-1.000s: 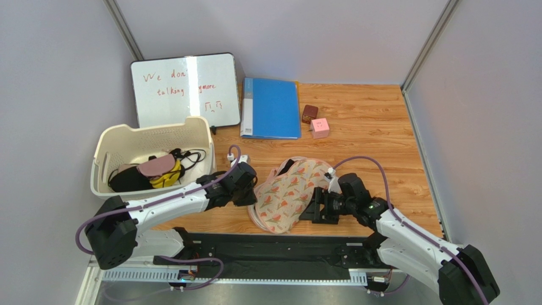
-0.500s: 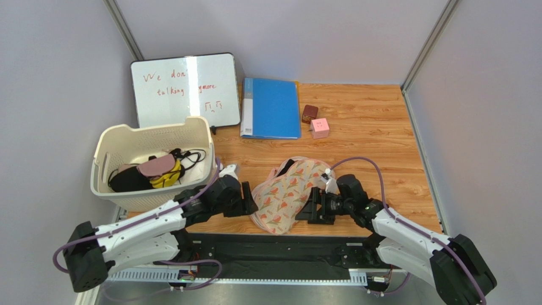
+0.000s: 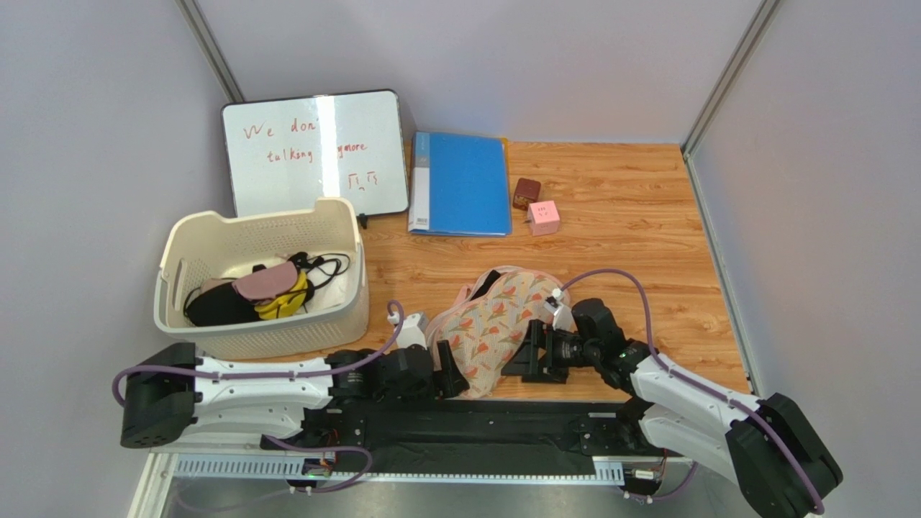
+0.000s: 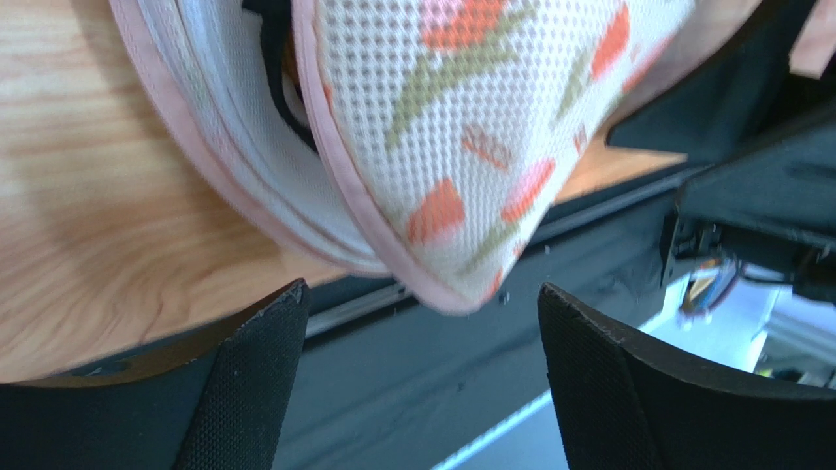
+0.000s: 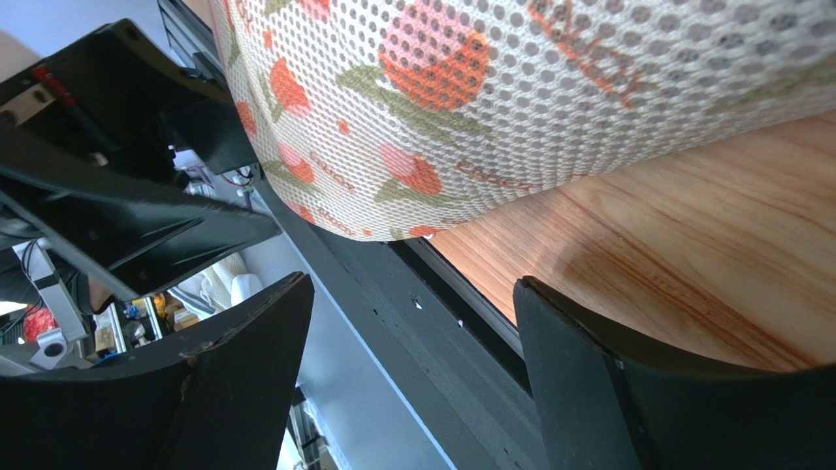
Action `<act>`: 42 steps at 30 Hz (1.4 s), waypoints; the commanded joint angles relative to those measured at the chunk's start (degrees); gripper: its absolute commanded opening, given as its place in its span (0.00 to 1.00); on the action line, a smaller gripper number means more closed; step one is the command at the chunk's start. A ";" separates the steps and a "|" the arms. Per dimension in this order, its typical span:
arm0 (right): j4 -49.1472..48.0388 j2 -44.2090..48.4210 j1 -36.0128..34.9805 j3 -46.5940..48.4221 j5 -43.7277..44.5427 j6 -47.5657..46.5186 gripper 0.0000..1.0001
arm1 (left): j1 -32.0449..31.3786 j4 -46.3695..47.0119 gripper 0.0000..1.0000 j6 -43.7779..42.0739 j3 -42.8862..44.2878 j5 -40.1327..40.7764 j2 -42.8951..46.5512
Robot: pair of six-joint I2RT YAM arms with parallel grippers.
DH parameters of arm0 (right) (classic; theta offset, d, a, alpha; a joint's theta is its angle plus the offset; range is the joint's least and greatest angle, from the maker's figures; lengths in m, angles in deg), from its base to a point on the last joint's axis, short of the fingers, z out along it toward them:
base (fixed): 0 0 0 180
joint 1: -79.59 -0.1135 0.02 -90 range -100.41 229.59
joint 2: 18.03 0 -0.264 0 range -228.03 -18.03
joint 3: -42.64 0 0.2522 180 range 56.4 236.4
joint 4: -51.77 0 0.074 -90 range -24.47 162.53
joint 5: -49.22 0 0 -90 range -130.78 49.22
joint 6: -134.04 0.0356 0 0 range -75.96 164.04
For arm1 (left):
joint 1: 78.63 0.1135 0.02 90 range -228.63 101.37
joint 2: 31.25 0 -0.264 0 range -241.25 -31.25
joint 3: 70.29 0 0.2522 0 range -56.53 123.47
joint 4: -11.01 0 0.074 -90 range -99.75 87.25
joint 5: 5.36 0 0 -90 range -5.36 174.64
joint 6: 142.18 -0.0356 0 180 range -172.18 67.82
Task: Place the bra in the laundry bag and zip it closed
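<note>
The laundry bag point(image 3: 492, 322), beige-pink with red-and-green print, lies flat on the wood near the table's front edge. Its mesh top point(image 4: 461, 127) rides above the pink-edged lower half, with a dark gap between them on the left side. The bra is hidden, and only a black strip point(image 3: 484, 283) shows at the bag's far end. My left gripper point(image 3: 445, 370) is open at the bag's near-left end; the bag tip sits just beyond its fingertips point(image 4: 417, 304), untouched. My right gripper point(image 3: 530, 351) is open beside the bag's right edge point(image 5: 510, 98), with nothing between its fingers point(image 5: 412, 284).
A cream basket point(image 3: 281, 332) of dark, pink and yellow garments stands at the left. Behind are a whiteboard point(image 3: 314, 151), a blue folder point(image 3: 459, 183), a brown box point(image 3: 526, 192) and a pink cube point(image 3: 544, 217). A black rail point(image 3: 465, 416) runs along the near edge.
My left arm has drawn back toward the near edge and its jaws have opened, letting go of the bag's left edge. The right arm has barely shifted.
</note>
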 commanded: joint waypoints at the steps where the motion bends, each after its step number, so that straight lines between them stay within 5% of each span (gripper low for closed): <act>1: -2.57 2.57 -0.19 -1.18 -0.82 0.74 0.81 | -0.19 12.76 0.88 5.68 -2.15 4.90 -4.82; 13: -4.67 2.84 -0.19 -3.20 -0.99 1.80 0.81 | 1.31 26.92 0.49 6.39 -11.47 7.54 -2.21; 14: -5.29 2.49 -0.28 -3.29 -1.26 1.97 0.81 | 1.31 27.01 0.38 6.04 -11.29 7.45 -2.20; 22: -13.99 -1.03 -1.24 -5.13 -1.79 5.22 0.86 | 1.66 32.89 0.01 4.81 -10.94 5.69 -1.68; 42: -23.93 12.43 -4.32 -14.28 15.09 21.04 0.88 | 1.75 50.30 0.00 14.92 -12.70 0.95 -7.38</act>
